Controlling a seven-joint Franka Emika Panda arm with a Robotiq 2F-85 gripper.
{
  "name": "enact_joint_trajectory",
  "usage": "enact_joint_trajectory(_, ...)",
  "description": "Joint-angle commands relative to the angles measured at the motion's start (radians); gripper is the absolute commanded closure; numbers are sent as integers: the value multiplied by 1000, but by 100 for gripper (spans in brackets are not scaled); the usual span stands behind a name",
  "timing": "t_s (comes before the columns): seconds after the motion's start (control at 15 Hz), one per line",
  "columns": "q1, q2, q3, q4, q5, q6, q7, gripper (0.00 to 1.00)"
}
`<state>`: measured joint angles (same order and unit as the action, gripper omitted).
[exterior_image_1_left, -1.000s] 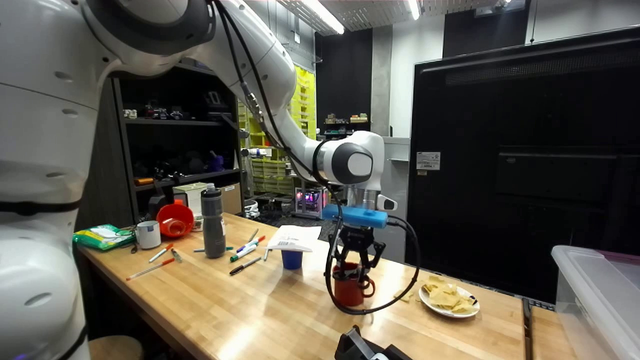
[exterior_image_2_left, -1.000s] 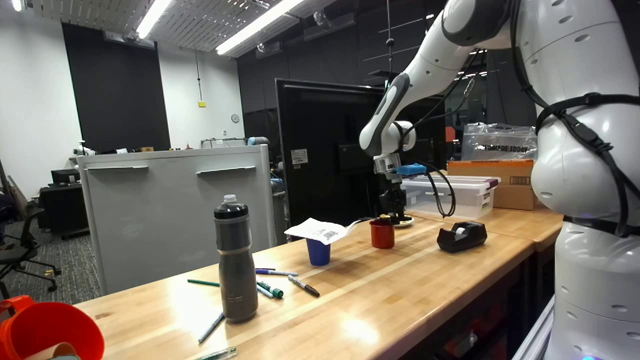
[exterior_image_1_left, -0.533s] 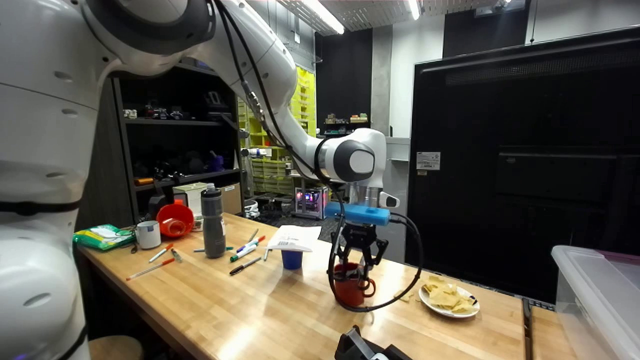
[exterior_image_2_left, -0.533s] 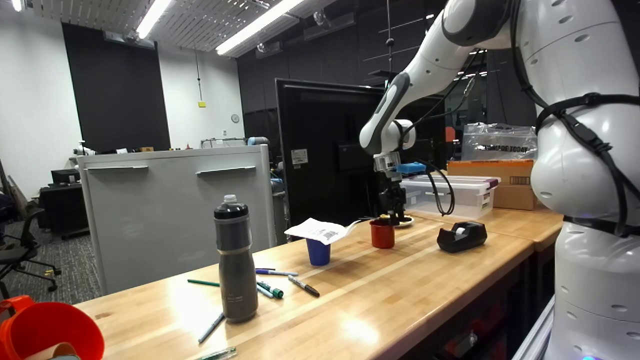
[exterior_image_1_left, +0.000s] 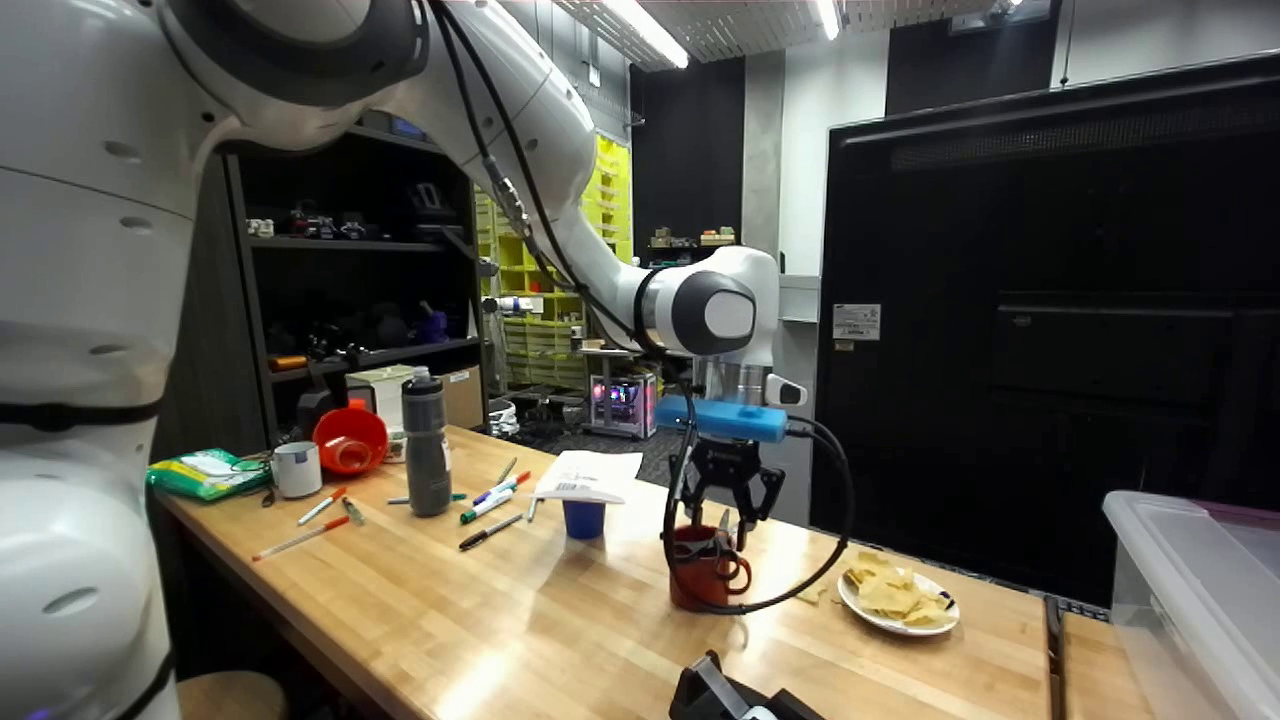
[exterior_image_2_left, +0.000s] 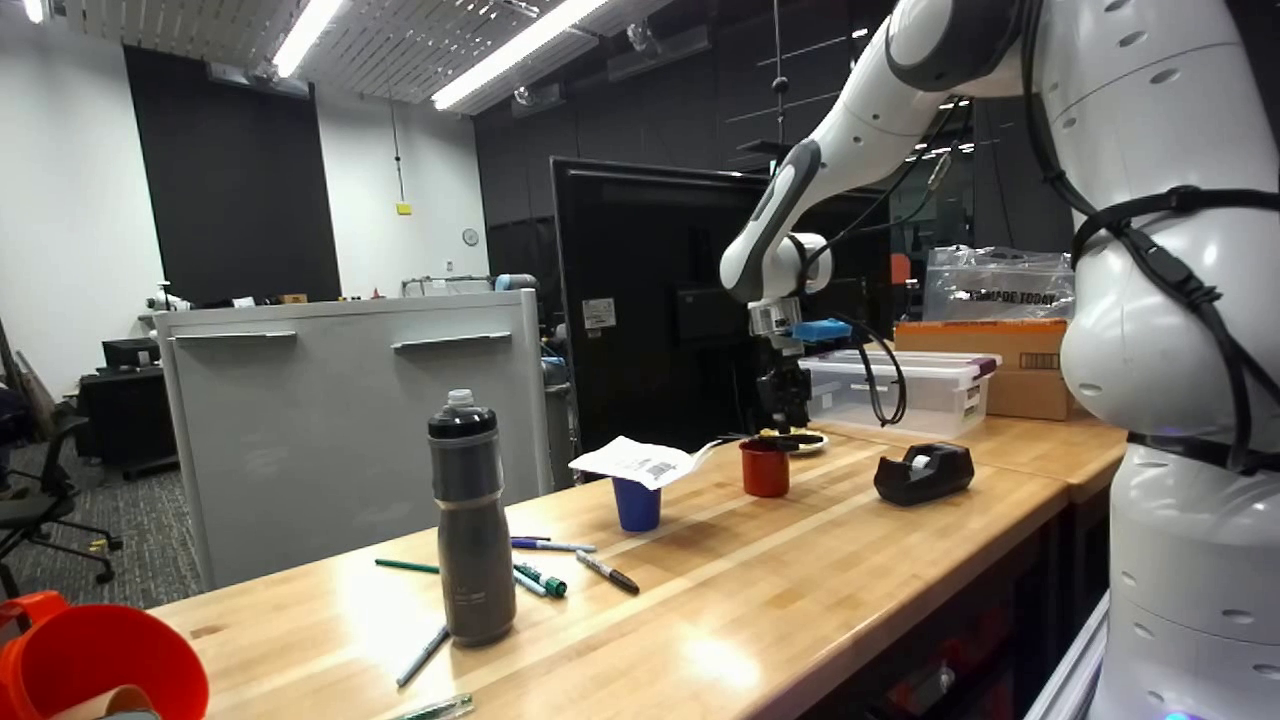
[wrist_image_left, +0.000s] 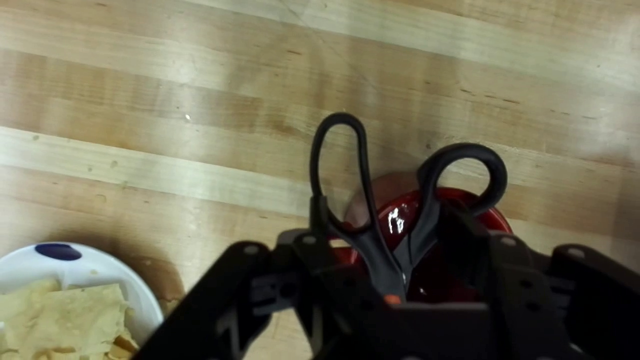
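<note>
A red mug (exterior_image_1_left: 693, 588) stands upright on the wooden table, seen in both exterior views. Black-handled scissors (wrist_image_left: 382, 267) lean in it, handles spread apart and out over the rim, with a silver blade pointing up. Just over the mug's rim is my gripper (exterior_image_1_left: 718, 527), pointing down with its fingers parted. In the wrist view the gripper (wrist_image_left: 385, 215) straddles the scissors: one finger lies beside the long handle loop, the other overlaps the round loop's base. Whether either finger touches a handle I cannot tell. The black cable hangs in a loop before the mug.
A white plate (wrist_image_left: 107, 262) of chips lies close to the mug. A blue cup (exterior_image_1_left: 584, 520) topped with white paper (exterior_image_1_left: 588, 472) and a black tape dispenser (exterior_image_2_left: 925, 473) stand nearby. Further off are a grey bottle (exterior_image_1_left: 427, 455), several pens and a clear bin (exterior_image_1_left: 1160, 590).
My gripper has risen a little out of the mug, and its fingers have spread slightly. The scissors stay in the mug, and their handles now show more clearly. The mug has not moved.
</note>
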<state>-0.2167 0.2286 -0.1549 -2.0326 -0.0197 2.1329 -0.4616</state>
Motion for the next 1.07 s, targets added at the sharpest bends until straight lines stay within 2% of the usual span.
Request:
enact_joint_trajectory(0.0,-7,-9,10,1,9,-25,1,42)
enact_joint_trajectory(0.2,-6,1,11,2,7,-31,5,45)
enact_joint_trajectory(1.0,0,25,18,-2,-4,-33,15,42)
